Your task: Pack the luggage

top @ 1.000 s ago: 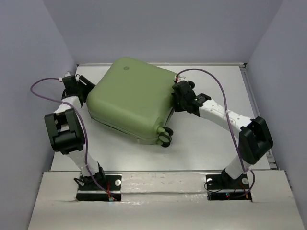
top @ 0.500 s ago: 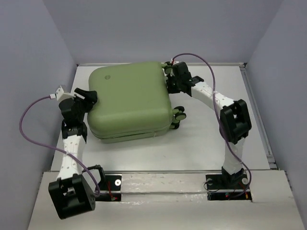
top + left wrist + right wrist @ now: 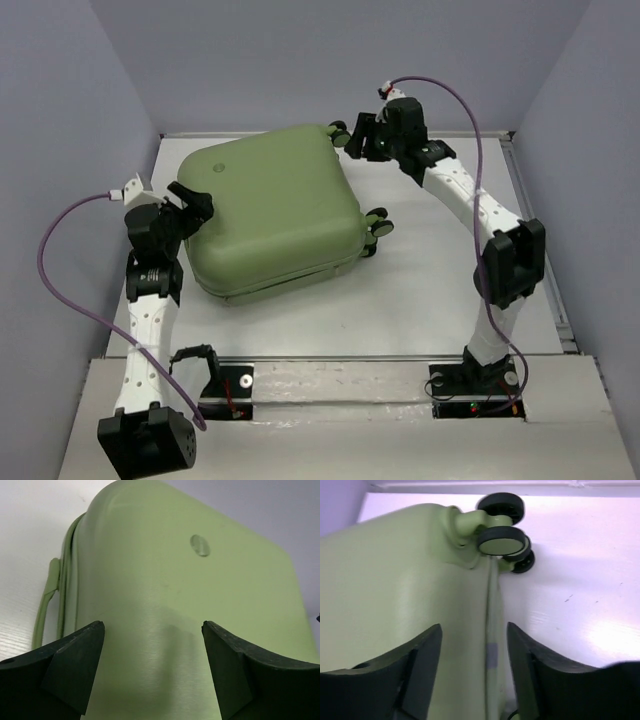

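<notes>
The luggage [image 3: 270, 215], a pale green hard-shell suitcase, lies closed and flat on the white table. Its round logo [image 3: 200, 545] faces up. Caster wheels show at the far right corner [image 3: 340, 129] and the near right corner [image 3: 378, 225]. My left gripper [image 3: 196, 204] is open at the case's left edge. In the left wrist view the left gripper [image 3: 152, 630] has bare shell between its fingers and the side handle [image 3: 50, 582] to its left. My right gripper [image 3: 358, 136] is open above the far right corner. Seen from the right wrist, the right gripper [image 3: 474, 630] straddles the seam, with the wheels [image 3: 500, 535] beyond.
Grey walls close in the table [image 3: 440, 270] on the left, back and right. A low rim [image 3: 440, 133] runs along the back and a rail [image 3: 535, 230] along the right. Purple cables loop off both arms. Bare table lies to the right of the case.
The suitcase has turned counterclockwise, its wheels swinging toward the far right. My right gripper has opened and moved to the far corner. My left arm has drawn back and its gripper has opened wider.
</notes>
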Action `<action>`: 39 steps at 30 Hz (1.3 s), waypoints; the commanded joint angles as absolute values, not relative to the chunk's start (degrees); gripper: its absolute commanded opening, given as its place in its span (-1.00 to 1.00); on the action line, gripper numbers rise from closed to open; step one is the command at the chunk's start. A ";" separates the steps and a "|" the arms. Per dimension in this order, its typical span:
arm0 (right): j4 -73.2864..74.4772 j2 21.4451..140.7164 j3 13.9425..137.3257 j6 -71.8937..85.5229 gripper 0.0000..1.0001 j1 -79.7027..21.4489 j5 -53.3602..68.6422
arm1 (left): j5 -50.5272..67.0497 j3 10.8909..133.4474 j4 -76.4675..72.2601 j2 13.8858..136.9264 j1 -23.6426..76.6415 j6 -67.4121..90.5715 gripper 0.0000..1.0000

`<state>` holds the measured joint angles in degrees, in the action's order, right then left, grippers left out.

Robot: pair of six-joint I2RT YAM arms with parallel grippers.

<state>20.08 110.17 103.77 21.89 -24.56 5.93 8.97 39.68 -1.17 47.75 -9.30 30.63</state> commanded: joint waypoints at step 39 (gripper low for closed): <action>9.85 82.70 66.34 18.90 -0.86 -38.51 1.65 | 20.30 75.34 0.44 101.70 -17.49 32.34 0.89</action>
